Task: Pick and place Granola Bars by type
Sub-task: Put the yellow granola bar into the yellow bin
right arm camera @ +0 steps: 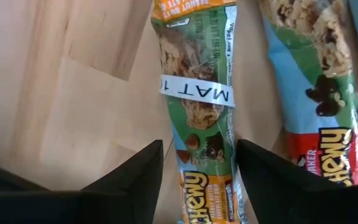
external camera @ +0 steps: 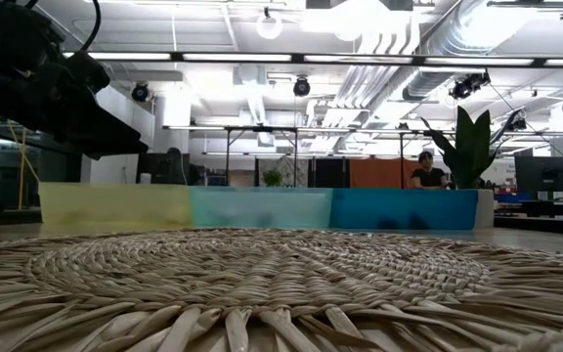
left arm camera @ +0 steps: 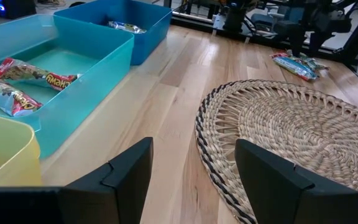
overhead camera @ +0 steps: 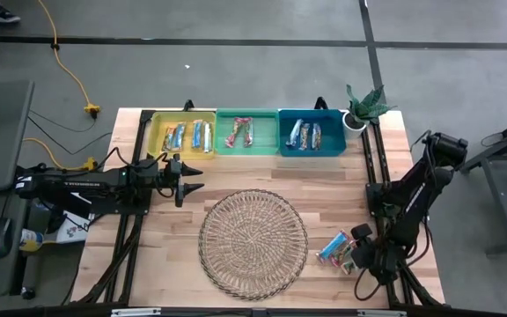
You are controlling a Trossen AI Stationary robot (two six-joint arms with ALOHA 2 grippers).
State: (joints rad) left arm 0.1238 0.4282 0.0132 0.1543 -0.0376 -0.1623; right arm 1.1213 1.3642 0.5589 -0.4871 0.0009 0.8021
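1. The wooden counter (overhead camera: pixel 262 180) carries everything, with the left arm reaching in from one side and the right arm bent over the opposite front corner.
2. A round wicker tray (overhead camera: pixel 253 243) lies flat at the middle of the counter, with nothing on it.
3. Three plastic bins stand in a row along the far edge: a yellow bin (overhead camera: pixel 183 134), a green bin (overhead camera: pixel 246 132) and a blue bin (overhead camera: pixel 311 132), touching side to side.
4. A small potted plant (overhead camera: pixel 362 107) stands just beside the blue bin at the far corner.
5. The left claw (overhead camera: pixel 188 180) hovers between the yellow bin and the wicker tray, its fingers open and holding nothing.
6. The right claw (overhead camera: pixel 356 249) is low over the loose bars beside the tray, fingers open on either side of one bar (right arm camera: pixel 199 106) with a green and orange wrapper; no squeeze on it can be seen.
7. Granola Bars (overhead camera: pixel 335 248) lie in a small cluster on the counter near the tray's right edge; others lie sorted inside all three bins.
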